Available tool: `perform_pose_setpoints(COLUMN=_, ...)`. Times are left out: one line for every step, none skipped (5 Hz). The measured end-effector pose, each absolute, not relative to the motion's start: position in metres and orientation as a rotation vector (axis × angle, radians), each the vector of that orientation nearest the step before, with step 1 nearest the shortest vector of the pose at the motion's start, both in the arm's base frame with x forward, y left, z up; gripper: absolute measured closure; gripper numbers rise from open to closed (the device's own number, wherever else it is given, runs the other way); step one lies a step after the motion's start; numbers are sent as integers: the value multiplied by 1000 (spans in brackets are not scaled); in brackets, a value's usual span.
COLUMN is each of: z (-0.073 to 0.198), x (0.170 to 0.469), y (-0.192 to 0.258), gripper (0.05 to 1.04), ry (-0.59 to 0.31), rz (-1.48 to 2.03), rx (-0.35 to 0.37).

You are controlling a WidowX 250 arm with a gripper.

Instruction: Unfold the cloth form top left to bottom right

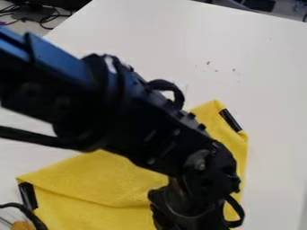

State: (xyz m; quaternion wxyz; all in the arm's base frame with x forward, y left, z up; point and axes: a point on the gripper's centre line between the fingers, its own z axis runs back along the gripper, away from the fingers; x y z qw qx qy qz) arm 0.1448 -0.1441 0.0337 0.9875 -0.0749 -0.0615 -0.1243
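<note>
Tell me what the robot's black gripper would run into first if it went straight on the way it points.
Most likely the yellow fabric cloth, which shows on both sides of the black gripper, then the white table beneath; the height left above the cloth is unclear.

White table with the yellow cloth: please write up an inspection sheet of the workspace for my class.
Surface: white tabletop, small dark marks beyond the cloth.
Job's things: yellow cloth, a crease or fold across it, black strips at the left and right.
Clutter: orange object, bottom left corner, cut off.
Gripper: black gripper over the cloth, at the bottom edge.
Cables: black cable, lower left; thin dark cables off the table.
Surroundings: dark objects beyond the far edge.
</note>
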Motion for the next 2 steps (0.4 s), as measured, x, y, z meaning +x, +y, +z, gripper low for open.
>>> perform_pose_setpoints(z=39, x=147, y=-147, gripper=83, ry=-131, rz=-260, rx=-116)
perform_pose_setpoints(z=38, x=153, y=-143, gripper=83, ry=-140, rz=-310, rx=-85)
